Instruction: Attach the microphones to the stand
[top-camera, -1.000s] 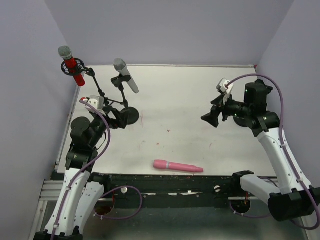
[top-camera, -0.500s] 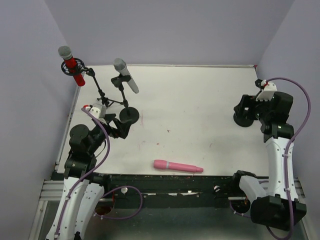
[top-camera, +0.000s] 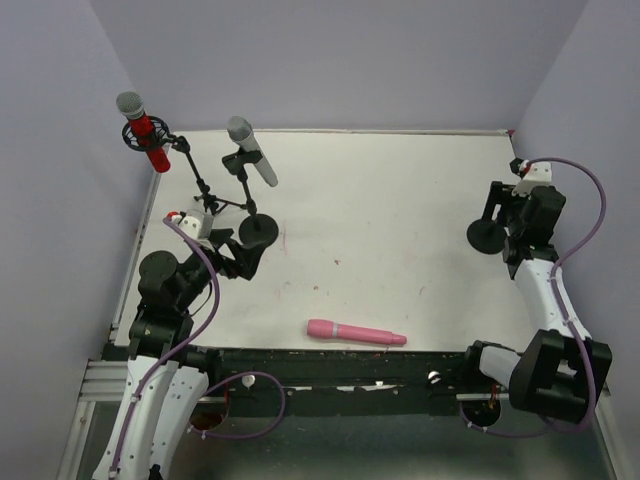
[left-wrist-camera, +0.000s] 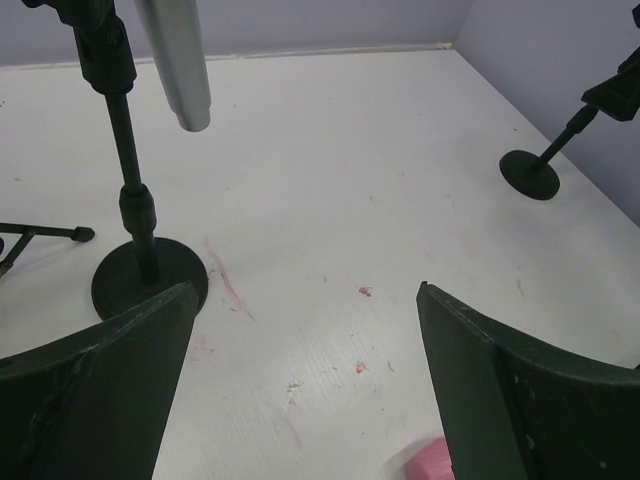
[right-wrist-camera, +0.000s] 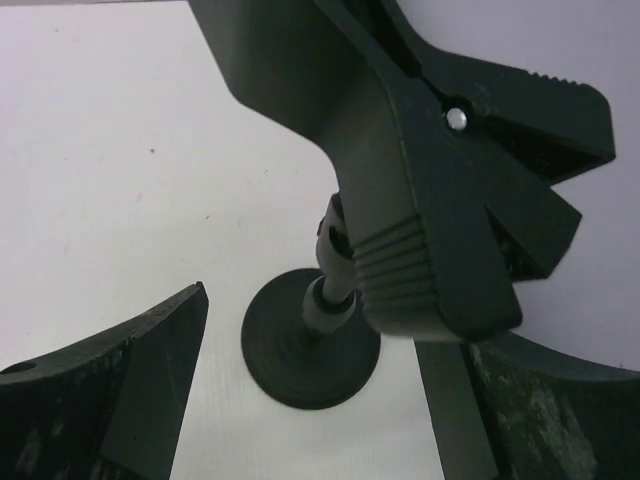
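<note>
A glittery red microphone sits in a clip stand at the far left. A silver-grey microphone hangs in a second stand with a round base; it also shows in the left wrist view. A pink microphone lies flat near the front edge, and its tip shows in the left wrist view. A third, empty stand stands at the right. My right gripper is open with this stand's clip and base between its jaws. My left gripper is open and empty near the silver microphone's stand base.
The white table is walled by lilac panels on the left, back and right. A black rail runs along the front edge. Thin tripod legs of the red microphone's stand lie left of my left gripper.
My right arm moved from mid-right to the empty stand at the right side and now holds its jaws open around it. My left arm drew back slightly.
</note>
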